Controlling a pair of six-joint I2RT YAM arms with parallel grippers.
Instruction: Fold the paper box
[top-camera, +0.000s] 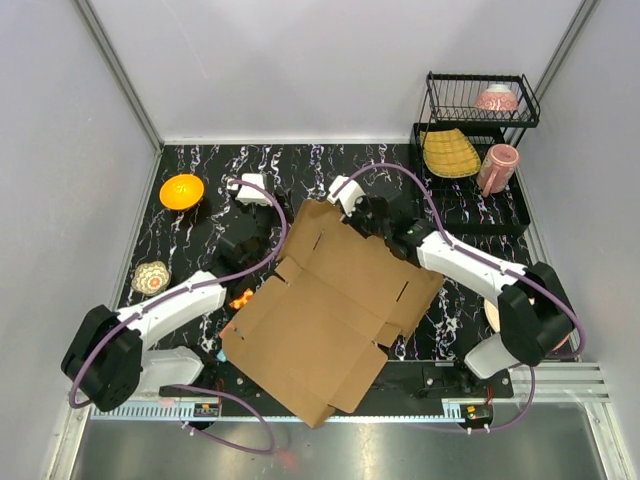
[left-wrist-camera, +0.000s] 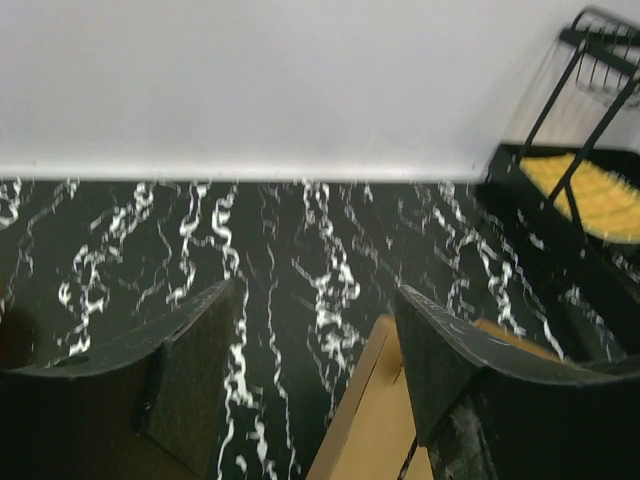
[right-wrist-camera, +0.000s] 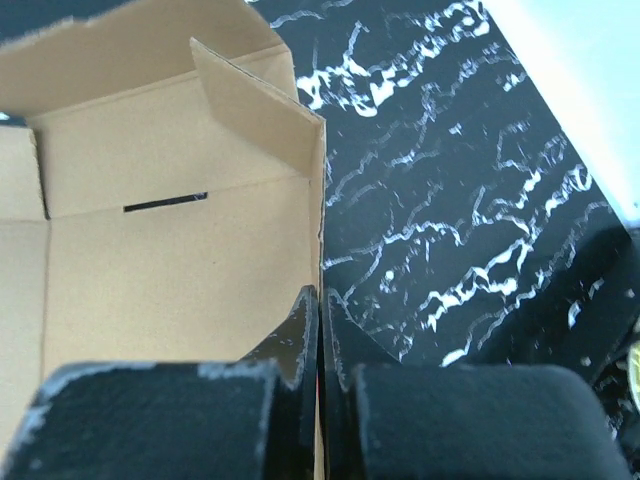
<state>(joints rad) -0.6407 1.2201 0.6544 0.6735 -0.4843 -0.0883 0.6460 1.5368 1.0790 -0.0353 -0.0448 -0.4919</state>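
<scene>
The paper box (top-camera: 325, 310) is a large brown cardboard blank lying mostly flat across the table's middle, its near corner over the front edge. My right gripper (top-camera: 358, 215) is shut on the box's far edge. In the right wrist view the fingers (right-wrist-camera: 300, 330) pinch the thin edge of a raised panel (right-wrist-camera: 170, 230), with a small flap (right-wrist-camera: 255, 110) standing up beyond. My left gripper (top-camera: 265, 207) is open and empty just left of the box's far left edge. In the left wrist view a box corner (left-wrist-camera: 380, 430) lies low beside the right finger (left-wrist-camera: 450, 360).
An orange bowl (top-camera: 181, 191) and a patterned bowl (top-camera: 151, 278) sit at the left. A small orange object (top-camera: 241, 298) lies by the box's left edge. A black dish rack (top-camera: 480, 100) at the back right holds a pink bowl (top-camera: 497, 98), a yellow item (top-camera: 450, 152) and a pink cup (top-camera: 498, 168).
</scene>
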